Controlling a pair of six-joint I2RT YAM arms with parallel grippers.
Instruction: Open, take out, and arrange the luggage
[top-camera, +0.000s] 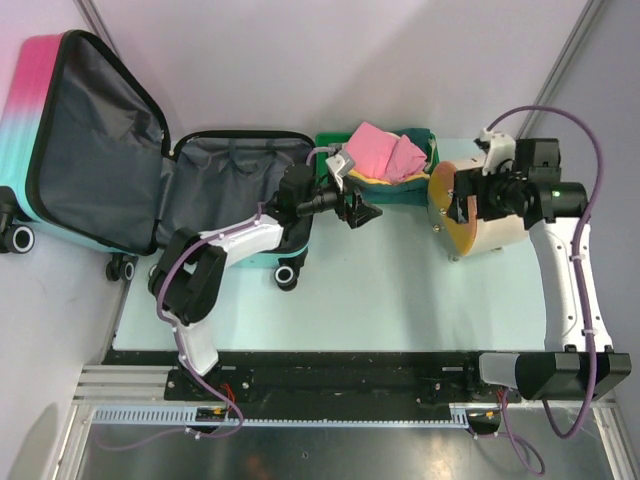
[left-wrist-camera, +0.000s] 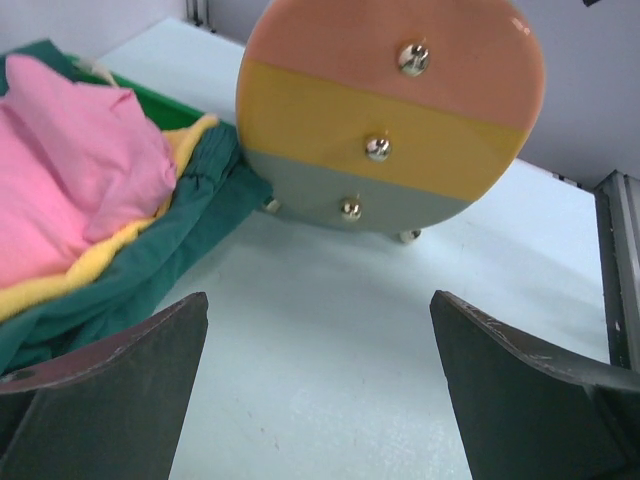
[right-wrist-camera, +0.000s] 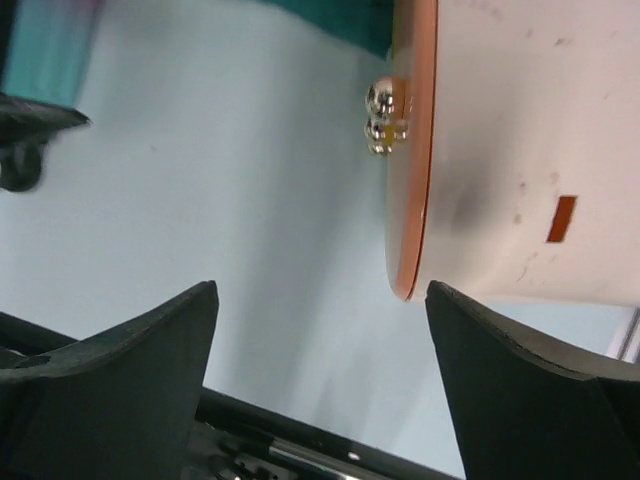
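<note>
Status at this frame: the large hard-shell child's suitcase, pink-to-teal gradient with black wheels (top-camera: 90, 150), lay unzipped in the upper left of the top view. One half was propped up at the far left edge and the other lay flat on the pale table (top-camera: 400, 290), dark grey fabric lining up. I couldn't see any items in the flat half, though the left arm covered part of it. The left gripper (top-camera: 358, 208) was at frame centre, just right of the case. Its jaws were spread wide and held nothing; the wrist view agreed (left-wrist-camera: 318, 300). The right gripper (right-wrist-camera: 320, 290) was also spread and empty. It sat right beside the white cylinder with the peach, yellow and grey-green striped face and metal knobs (left-wrist-camera: 390, 110), not clamped on it. A pink folded cloth (top-camera: 375, 150) was on top of yellow and green fabric in the green plastic tray (top-camera: 425, 135), top centre. Handling, my read: the shell is stiff and slick, probably light now, and it will roll on its wheels if pushed sideways. The broad curved faces are too wide to pinch. I'd grab the thin zipper rim of the flat half near a corner, or hook a wheel housing. The lining is soft and would just bunch up.
</note>
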